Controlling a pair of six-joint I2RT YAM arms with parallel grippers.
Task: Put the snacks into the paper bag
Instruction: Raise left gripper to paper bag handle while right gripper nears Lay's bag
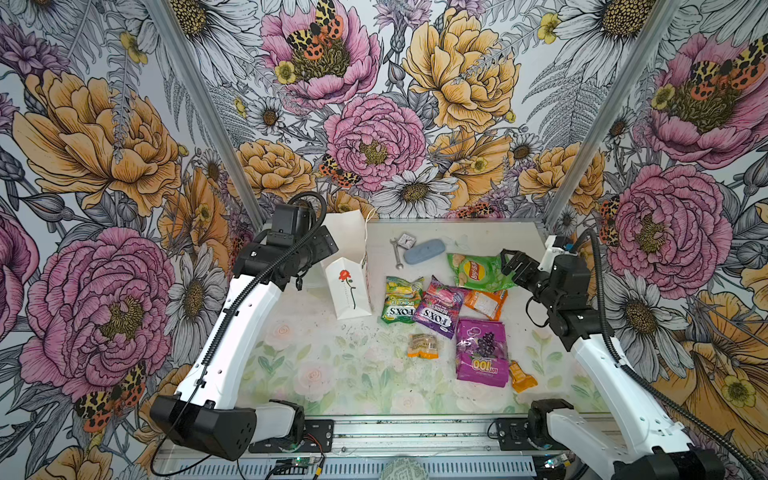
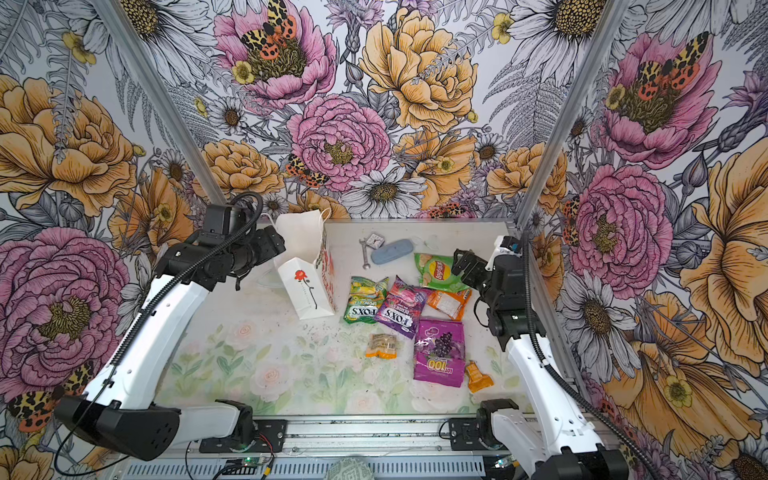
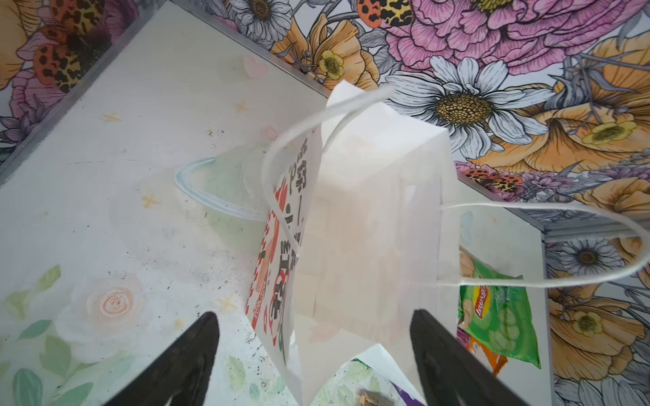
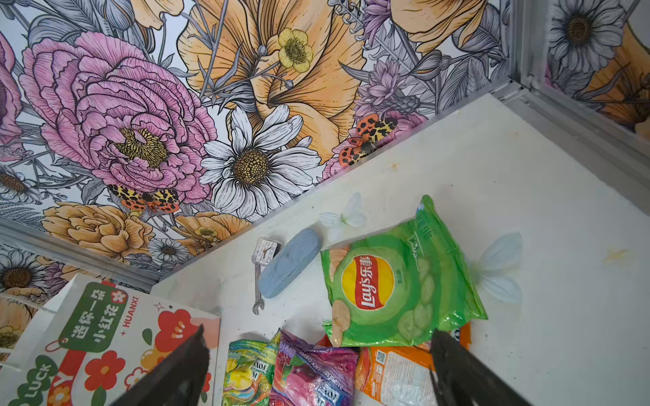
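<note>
The white paper bag (image 1: 349, 291) with a red flower stands open at the back left of the table. My left gripper (image 3: 314, 337) is open at its left side, with the bag's printed side wall (image 3: 281, 246) between the spread fingers. To the right lie the snacks: a green Lay's bag (image 1: 478, 270), a green Fox's bag (image 1: 401, 301), a purple Fox's bag (image 1: 440, 307), an orange packet (image 1: 486, 303), a purple grape bag (image 1: 482, 353) and two small orange packets (image 1: 422, 345) (image 1: 521, 376). My right gripper (image 1: 513, 266) hangs open and empty over the right edge of the Lay's bag (image 4: 397, 281).
A metal wrench (image 1: 397, 253), a small square clock (image 1: 403, 240) and a blue-grey oval case (image 1: 424, 251) lie at the back behind the snacks. A clear round dish (image 3: 218, 197) sits to the left of the bag. Flowered walls close in the table on three sides.
</note>
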